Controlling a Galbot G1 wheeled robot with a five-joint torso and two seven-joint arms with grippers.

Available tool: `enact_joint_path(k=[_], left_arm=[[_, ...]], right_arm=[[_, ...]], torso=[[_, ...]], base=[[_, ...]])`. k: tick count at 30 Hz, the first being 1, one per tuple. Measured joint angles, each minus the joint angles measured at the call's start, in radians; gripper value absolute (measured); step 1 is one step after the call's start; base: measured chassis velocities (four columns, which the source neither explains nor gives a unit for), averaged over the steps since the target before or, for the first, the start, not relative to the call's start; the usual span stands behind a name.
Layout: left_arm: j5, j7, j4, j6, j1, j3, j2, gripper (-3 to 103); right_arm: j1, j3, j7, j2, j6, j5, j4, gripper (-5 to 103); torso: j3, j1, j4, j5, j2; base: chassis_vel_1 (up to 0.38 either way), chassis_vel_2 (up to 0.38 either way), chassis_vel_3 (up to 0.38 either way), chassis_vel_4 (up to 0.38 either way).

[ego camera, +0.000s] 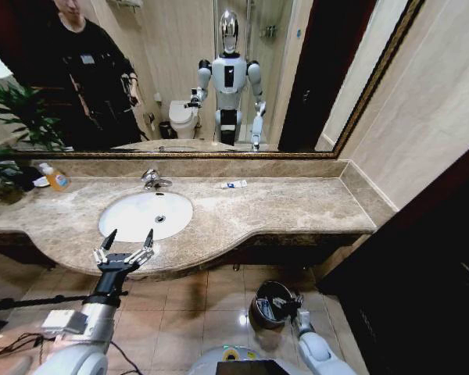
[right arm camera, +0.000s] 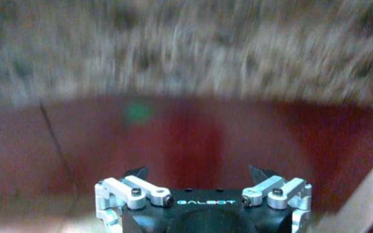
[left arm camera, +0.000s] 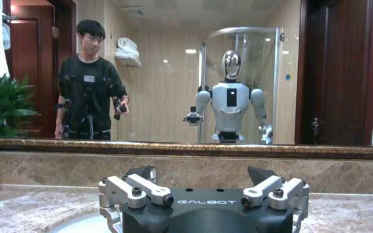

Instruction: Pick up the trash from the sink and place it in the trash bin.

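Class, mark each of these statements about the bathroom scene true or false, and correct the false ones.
1. The left gripper hovers open at the counter's front edge, near the sink. True.
2. The sink holds several pieces of trash. False: its basin looks empty apart from the drain.
3. The trash bin stands on the floor below the counter. True.
4. The right gripper rests on the counter. False: it is down low beside the trash bin.
5. A small tube lies on the counter beyond the faucet, on the robot's right. True.
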Motion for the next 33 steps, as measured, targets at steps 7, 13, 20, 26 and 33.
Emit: enact_joint_path(k=[7,13,20,26,33], left_arm=[[0.0,0.0,0.0,0.0,0.0,0.0,0.0,100],[0.0,0.0,0.0,0.0,0.0,0.0,0.0,100],[0.0,0.0,0.0,0.0,0.0,0.0,0.0,100],[0.0,0.0,0.0,0.0,0.0,0.0,0.0,100],[0.0,0.0,0.0,0.0,0.0,0.0,0.0,100]], right_arm=[[-0.114,0.117,-0.009,-0.01,-0.085,0.003,0.394,100],[-0.099,0.108,0.037,-0.016,-0.156,0.0,0.565,100],[0.104,0.002,0.007,-0.038,-0.289,0.033,0.554,100],[0.37,-0.088,-0.03,-0.052,-0.338,0.083,0.409,100],[0.624,-0.209,-0.063,-0.05,-0.365,0.164,0.207,100]], torso=[[0.0,0.0,-0.0002,-0.0001,0.0],[0.0,0.0,-0.0001,-0.0003,0.0],[0.0,0.0,-0.0002,-0.0001,0.0],[0.0,0.0,0.0002,-0.0002,0.0],[0.0,0.0,0.0,-0.0005,0.0]], base=[[0.0,0.0,0.0,0.0],[0.0,0.0,0.0,0.0],[0.0,0.0,0.0,0.0],[0.0,0.0,0.0,0.0],[0.0,0.0,0.0,0.0]])
